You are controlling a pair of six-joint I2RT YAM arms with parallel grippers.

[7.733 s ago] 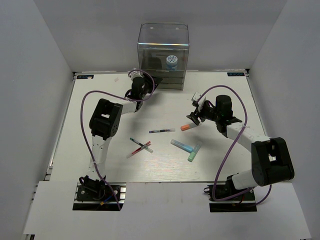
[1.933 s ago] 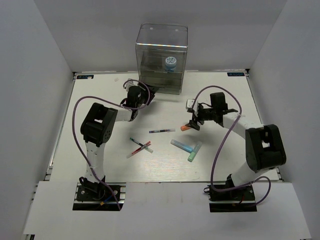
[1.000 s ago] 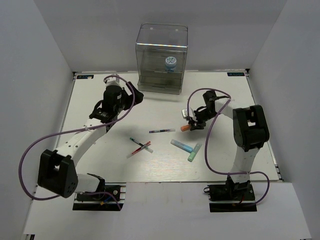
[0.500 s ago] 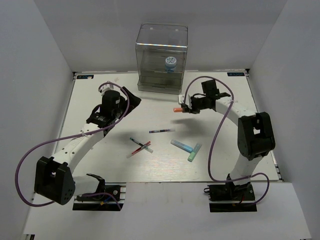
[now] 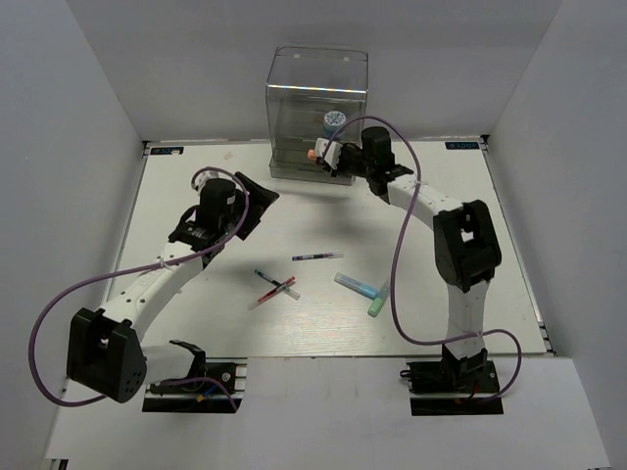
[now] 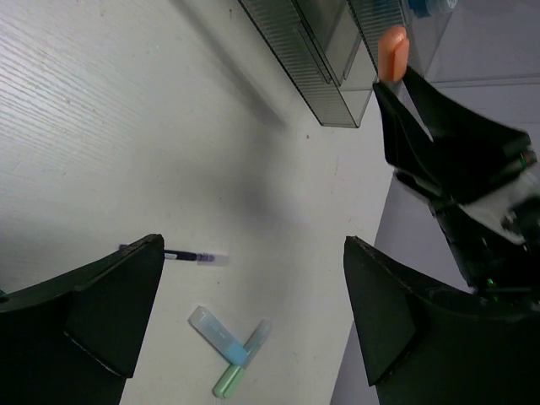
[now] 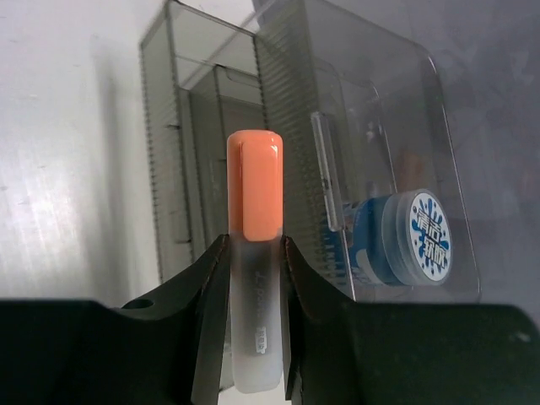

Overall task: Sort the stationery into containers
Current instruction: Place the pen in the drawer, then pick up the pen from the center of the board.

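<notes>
gripping the orange-capped highlighter [image 7: 255,190] by its pale barrel, the right hand [image 7: 253,253] is clamped on it at the front of the clear organizer [image 5: 318,93], at the far middle of the surface [image 5: 509,245]. the cap leads and the long axis aims at the grey drawers [image 7: 190,126], below the tall compartment holding the blue-white tub [image 7: 405,239]. the organizer lies just beyond the cap, so the next move likely turns on which opening that axis meets, while the left hand [image 6: 251,278], fingers apart and holding nothing, hangs well apart to the near left.
</notes>
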